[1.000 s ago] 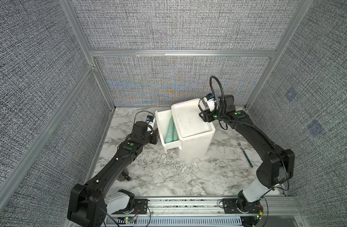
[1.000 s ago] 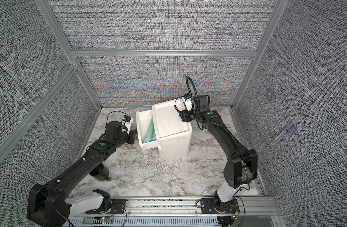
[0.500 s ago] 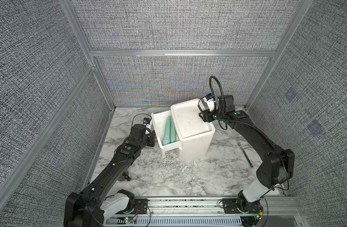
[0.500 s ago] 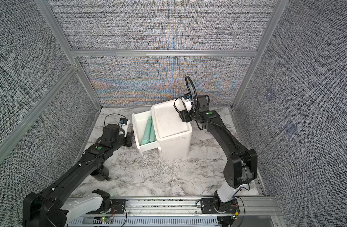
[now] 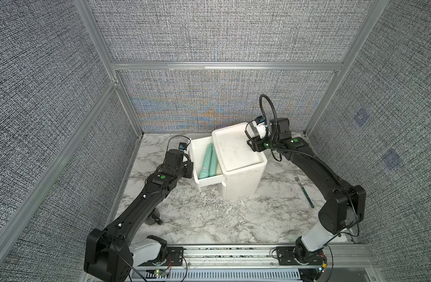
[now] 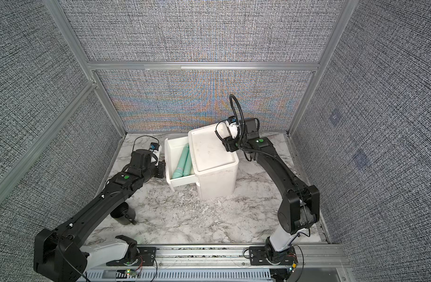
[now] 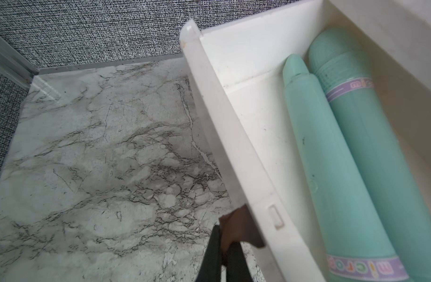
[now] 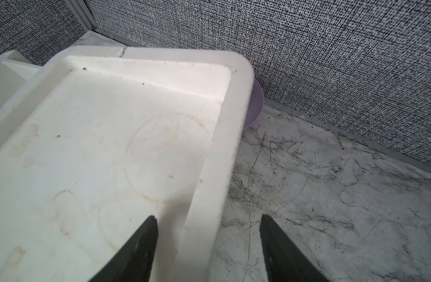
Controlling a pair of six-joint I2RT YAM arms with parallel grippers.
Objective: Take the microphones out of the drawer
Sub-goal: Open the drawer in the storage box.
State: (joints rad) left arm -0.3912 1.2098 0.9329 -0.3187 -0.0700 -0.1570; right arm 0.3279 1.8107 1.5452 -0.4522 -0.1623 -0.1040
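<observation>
A white cabinet [image 5: 239, 151] [image 6: 209, 151] [image 8: 112, 146] stands mid-table with its top drawer [image 5: 194, 156] [image 6: 169, 156] [image 7: 234, 146] pulled out to the left. In the drawer lies the teal microphone [image 5: 213, 168] [image 6: 187, 168] [image 7: 370, 146], with a textured round head and a lilac band, next to a second teal tube [image 7: 319, 158]. My left gripper [image 5: 189, 168] [image 6: 163, 168] [image 7: 224, 244] is shut on the drawer handle [image 7: 236, 227] outside the front wall. My right gripper [image 5: 254, 144] [image 6: 230, 146] [image 8: 207, 219] is open, its jaws astride the cabinet's top rim.
A fork [image 5: 303, 188] with a teal handle lies on the marble at the right. A black cup [image 6: 123, 214] stands under my left arm. A lilac bowl [image 8: 256, 107] sits behind the cabinet. Grey walls close in on three sides.
My left arm drew back to the left and the drawer slid a little further out. The right arm and the cabinet stayed put.
</observation>
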